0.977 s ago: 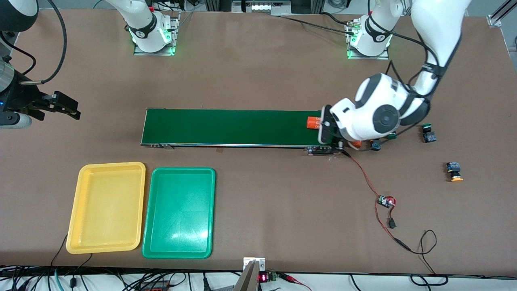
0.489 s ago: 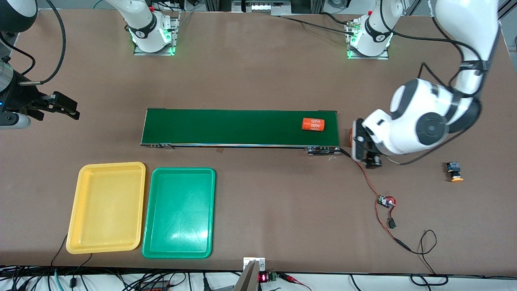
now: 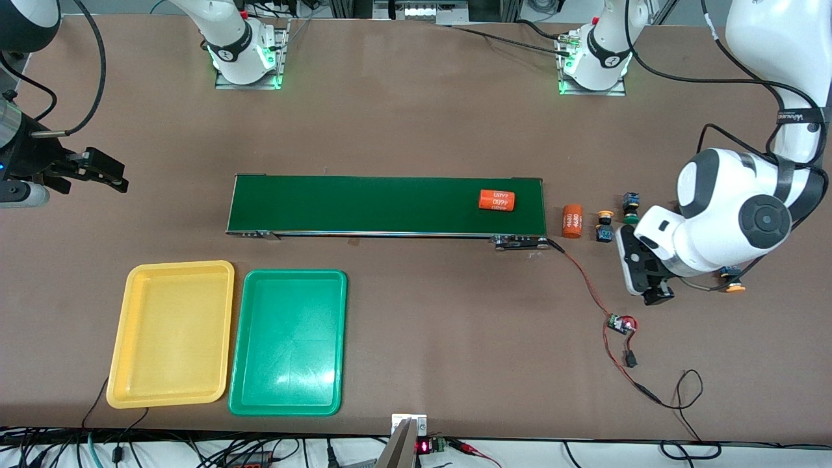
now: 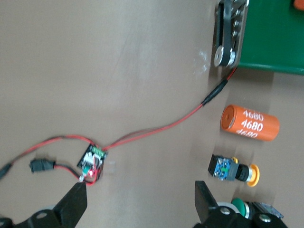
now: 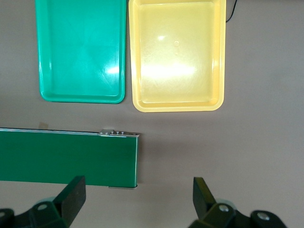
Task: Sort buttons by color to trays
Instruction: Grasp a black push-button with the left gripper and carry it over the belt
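Beside the conveyor's end, a yellow-capped button and a green-capped button stand on the table. Another yellow-capped button peeks out from under the left arm. My left gripper hangs open and empty over bare table, between those two buttons and a small circuit board. The yellow tray and green tray lie side by side, both empty. My right gripper waits open over the table at the right arm's end.
A long dark-green conveyor belt carries an orange cylinder. A second orange cylinder lies off its end. Red and black wires run from the belt to the circuit board and on toward the front camera.
The left arm swung off the conveyor's end toward its own end of the table, uncovering the cylinder and two buttons. The cylinder on the belt crept toward the right arm's end.
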